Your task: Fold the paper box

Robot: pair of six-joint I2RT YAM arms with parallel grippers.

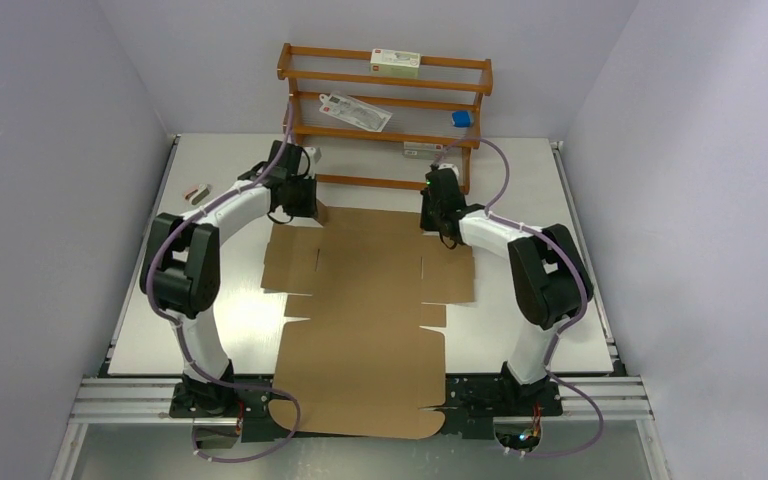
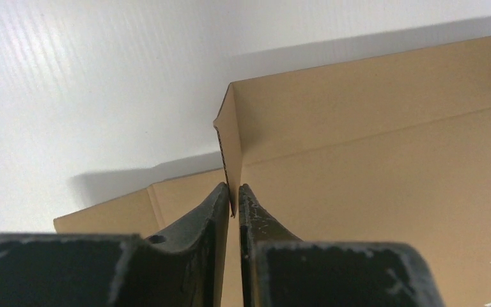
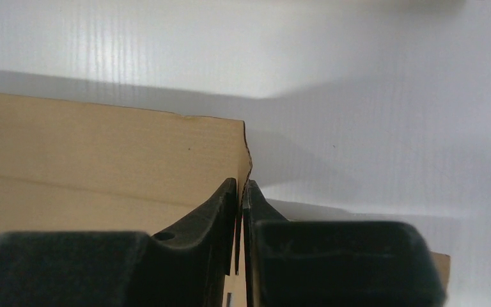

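Observation:
The paper box (image 1: 365, 310) is a brown corrugated sheet lying mostly flat on the table, its near end hanging over the front rail. My left gripper (image 1: 308, 205) is shut on a small side flap raised upright at the sheet's far left corner; in the left wrist view the flap (image 2: 229, 144) stands on edge between my fingers (image 2: 234, 192). My right gripper (image 1: 442, 222) is shut on the far right corner flap; in the right wrist view its edge (image 3: 246, 160) runs into my shut fingers (image 3: 241, 188). The far panel (image 2: 371, 96) tilts up slightly.
An orange-brown wooden rack (image 1: 385, 115) stands at the back, just behind both grippers, holding small white cartons (image 1: 395, 63) and a blue item (image 1: 461, 119). A small object (image 1: 197, 192) lies on the table at the far left. Grey walls close in both sides.

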